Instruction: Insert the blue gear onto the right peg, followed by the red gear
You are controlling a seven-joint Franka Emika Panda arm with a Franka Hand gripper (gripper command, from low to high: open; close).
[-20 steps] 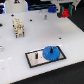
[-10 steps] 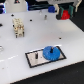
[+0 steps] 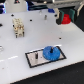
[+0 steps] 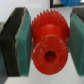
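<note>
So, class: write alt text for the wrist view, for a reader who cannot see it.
A small bright red plastic gear with a centre hole fills the frame, clamped between the gripper's two teal pads, one on each side.

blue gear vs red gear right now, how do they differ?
Colour: the blue gear is bright blue, the red gear bright red.
Place: the blue gear sits on the black-framed plate; the red gear is off the table, clamped between the pads of the gripper.
Size: in the exterior view the blue gear looks wider.
Both are toothed plastic gears.
</note>
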